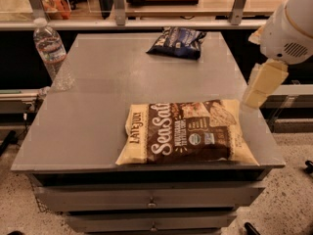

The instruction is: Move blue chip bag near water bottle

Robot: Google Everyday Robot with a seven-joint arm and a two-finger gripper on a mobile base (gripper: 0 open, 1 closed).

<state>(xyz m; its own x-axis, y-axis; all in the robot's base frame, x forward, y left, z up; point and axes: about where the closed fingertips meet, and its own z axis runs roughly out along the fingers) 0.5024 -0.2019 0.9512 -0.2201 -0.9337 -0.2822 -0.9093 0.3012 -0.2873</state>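
The blue chip bag (pixel 178 42) lies flat at the far middle-right of the grey table (pixel 98 116). The water bottle (pixel 51 53) stands upright at the table's far left edge, well apart from the bag. My gripper (pixel 261 84), a cream-coloured piece under the white arm (pixel 288 26), hangs at the table's right edge. It is to the right of and nearer than the blue bag, touches nothing and holds nothing that I can see.
A large cream-and-brown "Sea Salt" bag (pixel 186 133) lies at the front right of the table. A shelf with metal posts (pixel 117 4) runs behind the table. Drawers (pixel 146 199) sit under the tabletop.
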